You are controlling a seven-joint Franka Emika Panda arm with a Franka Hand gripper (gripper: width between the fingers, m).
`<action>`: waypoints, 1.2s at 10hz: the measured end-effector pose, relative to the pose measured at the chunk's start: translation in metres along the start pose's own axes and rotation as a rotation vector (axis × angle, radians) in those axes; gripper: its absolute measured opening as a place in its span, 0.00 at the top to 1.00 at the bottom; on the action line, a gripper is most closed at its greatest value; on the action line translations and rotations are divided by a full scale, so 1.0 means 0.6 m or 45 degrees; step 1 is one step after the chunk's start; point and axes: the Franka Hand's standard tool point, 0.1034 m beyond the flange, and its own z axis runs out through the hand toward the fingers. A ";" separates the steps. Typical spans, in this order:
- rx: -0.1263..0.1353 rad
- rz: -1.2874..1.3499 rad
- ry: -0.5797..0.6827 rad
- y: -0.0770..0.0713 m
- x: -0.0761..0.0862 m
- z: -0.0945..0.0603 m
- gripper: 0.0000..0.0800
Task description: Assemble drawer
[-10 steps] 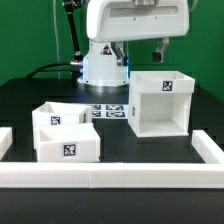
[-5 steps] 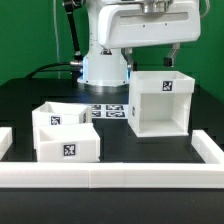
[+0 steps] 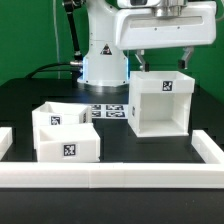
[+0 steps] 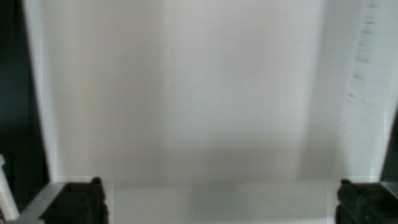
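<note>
A white open-fronted drawer case (image 3: 158, 104) stands on the black table at the exterior view's right, a tag on its top. Two white drawer boxes (image 3: 65, 132) with tags sit at the left. My gripper (image 3: 163, 60) hangs just above the case's top, open and empty, one finger (image 3: 140, 61) over each side. In the wrist view the case's white top (image 4: 196, 100) fills the picture, and my gripper (image 4: 222, 203) shows only its two dark fingertips (image 4: 79, 201) spread wide apart at the edge.
The marker board (image 3: 108, 111) lies flat between the white parts, in front of the robot base (image 3: 103, 66). A low white rail (image 3: 110, 176) runs along the table's front, with short rails at the left (image 3: 5, 140) and right (image 3: 207, 150).
The arm has swung toward the exterior view's right; the gripper has come from the left to above the case's top. The parts have not moved.
</note>
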 end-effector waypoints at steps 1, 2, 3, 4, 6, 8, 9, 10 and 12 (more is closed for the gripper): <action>-0.002 0.021 -0.009 -0.015 -0.008 0.004 0.19; 0.001 0.009 -0.011 -0.030 -0.012 0.004 0.19; 0.001 0.023 -0.010 -0.046 -0.014 0.004 0.19; 0.003 0.000 -0.007 -0.060 -0.016 0.006 0.19; 0.013 -0.002 0.011 -0.075 -0.027 0.033 0.19; 0.017 0.003 -0.015 -0.080 -0.037 0.051 0.19; 0.018 0.002 -0.021 -0.077 -0.040 0.056 0.19; 0.017 -0.001 -0.023 -0.074 -0.039 0.055 0.21; 0.015 0.010 -0.025 -0.066 -0.036 0.053 0.49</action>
